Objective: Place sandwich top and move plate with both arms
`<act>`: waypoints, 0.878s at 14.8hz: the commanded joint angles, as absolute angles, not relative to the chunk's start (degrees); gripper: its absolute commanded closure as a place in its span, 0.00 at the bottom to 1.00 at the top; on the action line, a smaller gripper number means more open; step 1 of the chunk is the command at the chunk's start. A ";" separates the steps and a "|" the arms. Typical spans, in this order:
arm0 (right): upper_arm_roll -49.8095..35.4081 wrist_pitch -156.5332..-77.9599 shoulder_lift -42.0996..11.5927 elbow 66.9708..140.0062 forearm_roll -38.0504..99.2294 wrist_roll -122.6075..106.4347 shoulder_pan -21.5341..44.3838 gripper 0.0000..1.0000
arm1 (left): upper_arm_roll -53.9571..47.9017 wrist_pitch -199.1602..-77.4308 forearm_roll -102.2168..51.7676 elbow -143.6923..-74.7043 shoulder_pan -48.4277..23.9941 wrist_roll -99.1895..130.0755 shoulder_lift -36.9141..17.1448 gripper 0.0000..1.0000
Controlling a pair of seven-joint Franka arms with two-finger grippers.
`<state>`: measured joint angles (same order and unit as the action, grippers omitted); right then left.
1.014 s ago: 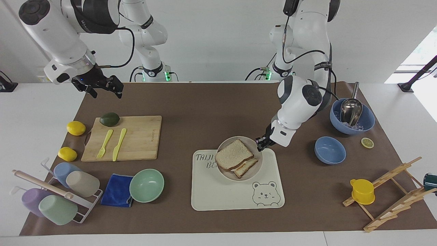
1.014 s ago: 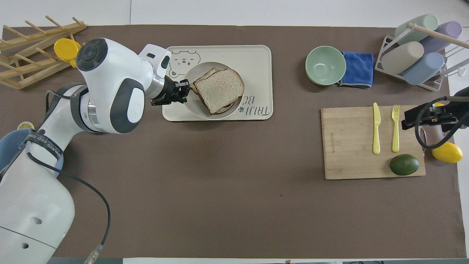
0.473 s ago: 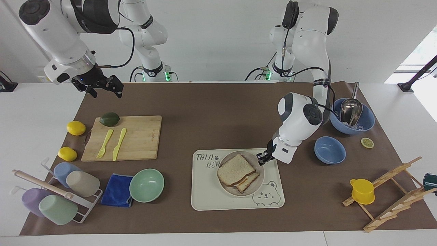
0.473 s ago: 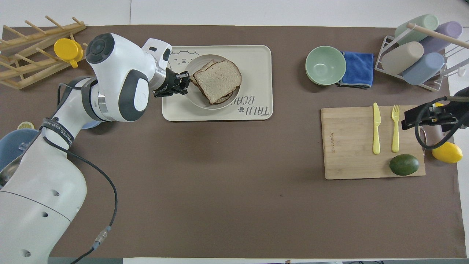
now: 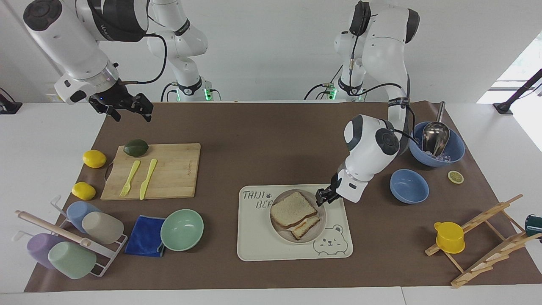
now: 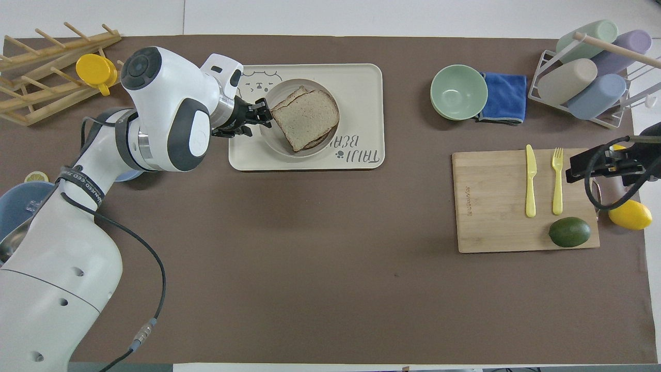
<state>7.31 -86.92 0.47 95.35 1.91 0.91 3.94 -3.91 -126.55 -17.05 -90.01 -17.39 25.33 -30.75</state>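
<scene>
Currently the tabletop carries a brown mat, with the cream bear tray mid-mat. The plate sits flat on that tray, beside the bear drawing. The sandwich top lies on the plate, stacked over a smaller toast slice that pokes out at one edge. Left arm comes in low from its end of the tabletop; left tool is at the plate rim on the left arm's side, at or just off the rim. I cannot tell if the fingers are released or pinching the rim. Right arm waits raised, right tool released, jaws apart, over the mat edge near the cutting board with the avocado.
</scene>
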 commanded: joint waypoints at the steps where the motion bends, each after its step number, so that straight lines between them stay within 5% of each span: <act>1: 7.65 -86.57 1.58 96.24 3.34 -0.09 3.78 0.00 | -3.52 -127.00 -17.05 -90.09 -16.79 24.35 -30.67 0.00; 13: 7.65 -86.57 1.58 96.24 3.34 -0.09 3.78 0.00 | 3.60 -118.15 -9.25 -89.65 -15.74 24.00 -22.78 0.00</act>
